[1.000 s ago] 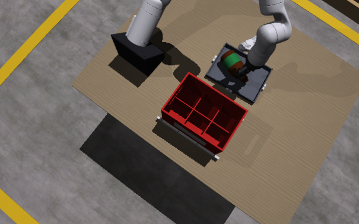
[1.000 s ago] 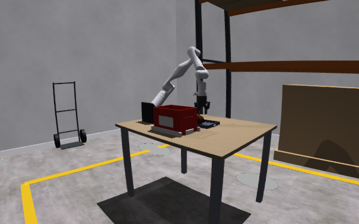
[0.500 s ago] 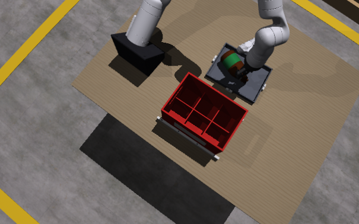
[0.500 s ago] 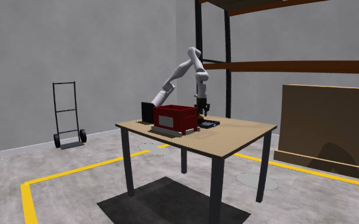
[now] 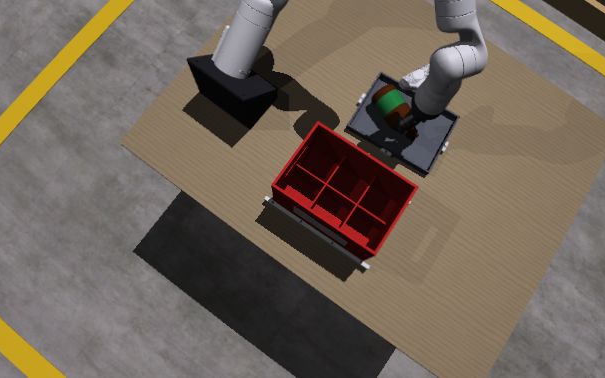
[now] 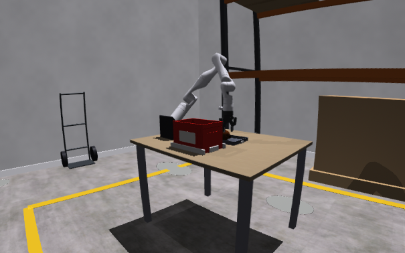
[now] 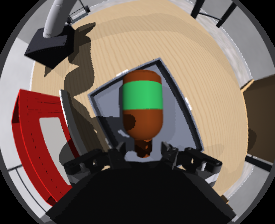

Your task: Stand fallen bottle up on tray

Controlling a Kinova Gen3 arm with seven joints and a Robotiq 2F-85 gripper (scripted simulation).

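A brown bottle with a green label (image 5: 391,106) lies on its side on the dark grey tray, next to the red crate (image 5: 343,190). In the wrist view the bottle (image 7: 142,106) points its neck toward my gripper (image 7: 143,147), which hangs just above the neck end with its fingers open on either side and the neck showing between them. In the top view my gripper (image 5: 408,122) sits over the bottle's neck end. In the exterior view my gripper (image 6: 228,124) hovers above the tray (image 6: 235,139); the bottle there is mostly hidden behind the crate (image 6: 197,133).
The red crate has several empty compartments and stands close to the tray's left edge. The arm's black base (image 5: 231,90) stands at the table's back. A tall shelf rack (image 6: 312,73) and a cardboard box (image 6: 362,140) stand behind the table.
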